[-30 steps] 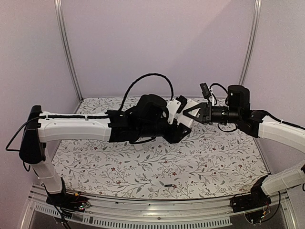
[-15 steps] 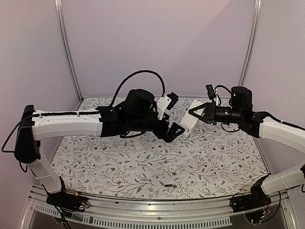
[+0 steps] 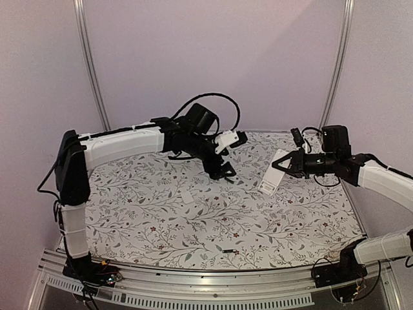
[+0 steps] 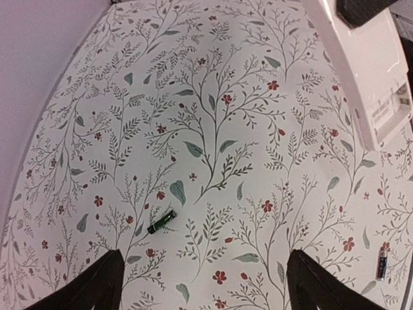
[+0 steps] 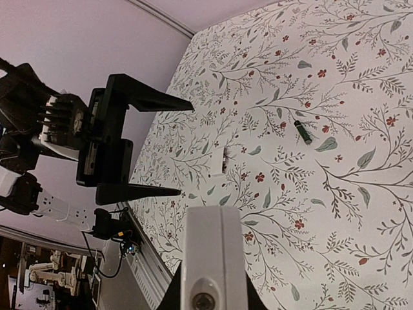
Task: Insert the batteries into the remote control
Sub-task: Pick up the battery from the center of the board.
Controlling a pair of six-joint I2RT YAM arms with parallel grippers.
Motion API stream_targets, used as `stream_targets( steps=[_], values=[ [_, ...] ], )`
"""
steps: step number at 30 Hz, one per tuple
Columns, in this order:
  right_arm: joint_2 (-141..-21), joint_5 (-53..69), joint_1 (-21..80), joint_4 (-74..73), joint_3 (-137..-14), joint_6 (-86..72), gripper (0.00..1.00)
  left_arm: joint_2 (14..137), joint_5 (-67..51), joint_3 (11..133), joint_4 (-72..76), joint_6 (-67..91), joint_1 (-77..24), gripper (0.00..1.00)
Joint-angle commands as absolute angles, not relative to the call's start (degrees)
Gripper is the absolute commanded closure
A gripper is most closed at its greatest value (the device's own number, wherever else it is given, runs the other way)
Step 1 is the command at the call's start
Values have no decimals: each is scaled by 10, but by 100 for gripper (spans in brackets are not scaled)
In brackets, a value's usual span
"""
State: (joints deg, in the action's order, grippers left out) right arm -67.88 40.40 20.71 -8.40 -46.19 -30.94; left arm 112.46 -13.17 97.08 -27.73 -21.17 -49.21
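Note:
My right gripper [image 3: 292, 164] is shut on one end of the white remote control [image 3: 271, 175] and holds it tilted above the table at mid right. The remote also shows in the right wrist view [image 5: 213, 252] and in the left wrist view [image 4: 373, 77], where its battery bay is open. My left gripper [image 3: 223, 172] is open and empty above the table centre. One dark battery [image 4: 161, 221] lies on the cloth ahead of its fingers and also shows in the right wrist view [image 5: 303, 132]. The second battery [image 3: 227, 248] lies near the front edge.
A small white cover plate [image 3: 188, 196] lies flat on the floral cloth left of centre; it also shows in the right wrist view [image 5: 218, 161]. The open left gripper [image 5: 186, 147] shows in that view too. A metal rail [image 3: 193, 284] runs along the near table edge.
The left gripper, which was up against the remote, has drawn back to the left, open. The right gripper has carried the remote to the right and lower.

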Motion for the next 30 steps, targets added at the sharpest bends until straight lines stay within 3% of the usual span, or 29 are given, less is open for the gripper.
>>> stream_targets(
  steps=[1, 6, 8, 13, 16, 30],
  values=[
    [-661, 431, 177, -114, -447, -286, 100, 1233, -178, 1107, -436, -329, -459, 15],
    [-657, 441, 153, -126, -435, -284, 100, 1308, -216, 1194, -549, -356, -465, 26],
    [-659, 443, 145, -130, -429, -279, 100, 1289, -221, 1159, -547, -345, -481, 33],
    [-664, 450, 139, -131, -424, -273, 100, 1187, -193, 965, -457, -294, -543, 36],
    [-666, 452, 139, -132, -424, -268, 100, 1148, -192, 909, -426, -260, -590, 39],
    [-669, 458, 139, -140, -423, -266, 100, 1179, -152, 904, -416, -210, -690, 57]
  ],
)
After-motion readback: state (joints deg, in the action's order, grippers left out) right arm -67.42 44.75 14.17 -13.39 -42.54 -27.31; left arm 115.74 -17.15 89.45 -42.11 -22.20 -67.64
